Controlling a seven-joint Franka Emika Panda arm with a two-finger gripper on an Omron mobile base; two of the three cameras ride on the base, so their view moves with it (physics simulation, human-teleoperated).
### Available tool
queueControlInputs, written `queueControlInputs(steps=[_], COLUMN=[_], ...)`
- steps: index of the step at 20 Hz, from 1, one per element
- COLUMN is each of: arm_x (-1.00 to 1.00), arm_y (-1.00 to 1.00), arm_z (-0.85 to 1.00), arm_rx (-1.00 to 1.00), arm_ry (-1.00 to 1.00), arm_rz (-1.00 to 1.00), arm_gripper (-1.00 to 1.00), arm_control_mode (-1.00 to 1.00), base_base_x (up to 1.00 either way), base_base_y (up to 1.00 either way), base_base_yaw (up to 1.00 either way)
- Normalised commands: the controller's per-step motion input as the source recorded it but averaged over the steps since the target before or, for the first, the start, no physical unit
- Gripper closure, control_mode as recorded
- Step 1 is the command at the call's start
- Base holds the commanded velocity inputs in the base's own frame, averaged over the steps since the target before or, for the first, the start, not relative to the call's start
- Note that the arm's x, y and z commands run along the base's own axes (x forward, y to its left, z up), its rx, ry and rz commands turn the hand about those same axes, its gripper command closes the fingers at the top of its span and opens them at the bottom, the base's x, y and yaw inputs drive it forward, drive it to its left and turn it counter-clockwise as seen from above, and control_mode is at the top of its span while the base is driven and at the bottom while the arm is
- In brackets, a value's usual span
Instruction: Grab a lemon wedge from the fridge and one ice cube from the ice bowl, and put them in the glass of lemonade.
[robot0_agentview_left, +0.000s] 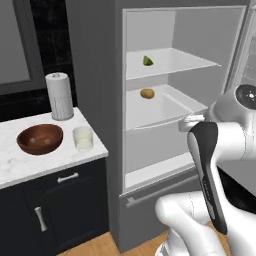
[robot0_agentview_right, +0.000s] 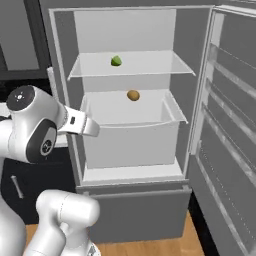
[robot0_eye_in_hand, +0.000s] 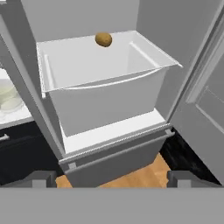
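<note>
From my seat the light is even and soft, with no single source I can place. The white shelved inside of the tall grey fridge (robot0_agentview_right: 125, 125) reads brightest; the dark lower cabinet (robot0_agentview_left: 55, 205) is dim but legible. Shadows are faint, glare nil. Everything renders slightly soft, small items coarse-edged. I see no bending at the edges.

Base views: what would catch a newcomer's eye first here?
The fridge stands wide open, with the small green lemon wedge alone on its upper shelf and a tan oval item on the shelf above the white drawer. Left of it, the counter carries the ice bowl and glass of lemonade.
</note>
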Motion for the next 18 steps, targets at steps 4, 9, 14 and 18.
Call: queueControlInputs(steps=[4, 9, 14, 18], arm_x=[0.00, 0.00, 0.00, 0.00], arm_y=[0.00, 0.00, 0.00, 0.00], arm_z=[0.00, 0.00, 0.00, 0.00], arm_rx=[0.00, 0.00, 0.00, 0.00], arm_ry=[0.00, 0.00, 0.00, 0.00], arm_rz=[0.00, 0.00, 0.00, 0.00], arm_gripper=[-1.00, -1.00, -1.00, -1.00], arm_control_mode=[1.00, 1.00, 1.00, 1.00], base_base_x=[0.32, 0.43, 0.65, 0.54], base_base_y=[-0.70, -0.78, -0.15, 0.07], base_base_yaw=[0.45, 0.37, 0.10, 0.00])
